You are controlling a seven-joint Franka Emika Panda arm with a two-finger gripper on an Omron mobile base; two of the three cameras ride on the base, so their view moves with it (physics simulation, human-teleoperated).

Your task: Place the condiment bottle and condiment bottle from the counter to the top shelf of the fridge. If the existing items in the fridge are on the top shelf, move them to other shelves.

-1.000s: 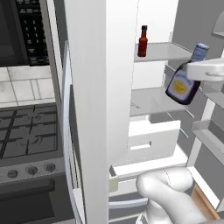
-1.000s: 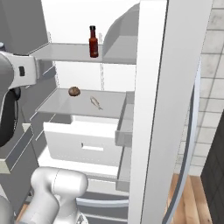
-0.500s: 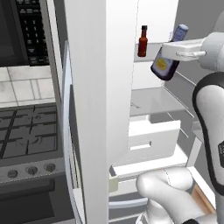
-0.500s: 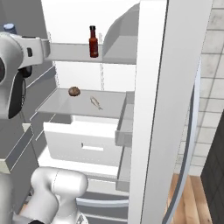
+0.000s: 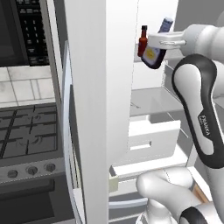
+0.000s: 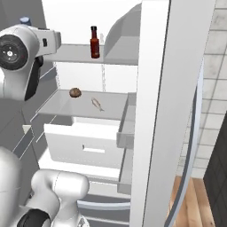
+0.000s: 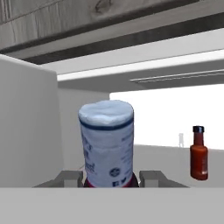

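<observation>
My gripper (image 5: 160, 43) is shut on a dark condiment bottle (image 5: 154, 51) with a yellow label and a blue-white cap. I hold it tilted, level with the fridge's top shelf (image 6: 74, 53), just right of a red-sauce condiment bottle (image 5: 143, 40) that stands upright on that shelf. In the hand view the held bottle's cap (image 7: 107, 138) rises between my fingertips (image 7: 69, 177), and the red bottle (image 7: 199, 153) stands farther in on the right. From the right base view the red bottle (image 6: 94, 42) is upright at the shelf's middle, and the held cap (image 6: 25, 20) peeks above my arm.
On the middle shelf (image 6: 53, 106) lie a small brown item (image 6: 75, 92) and a thin pale item (image 6: 97, 104). A white drawer (image 6: 84, 142) sits below. The open fridge door (image 5: 94, 109) stands on the left, with the stove (image 5: 26, 135) and microwave (image 5: 26, 30) beyond it.
My arm has swung up and to the left, carrying the held bottle from beside the fridge's right wall to the top shelf next to the red bottle.
</observation>
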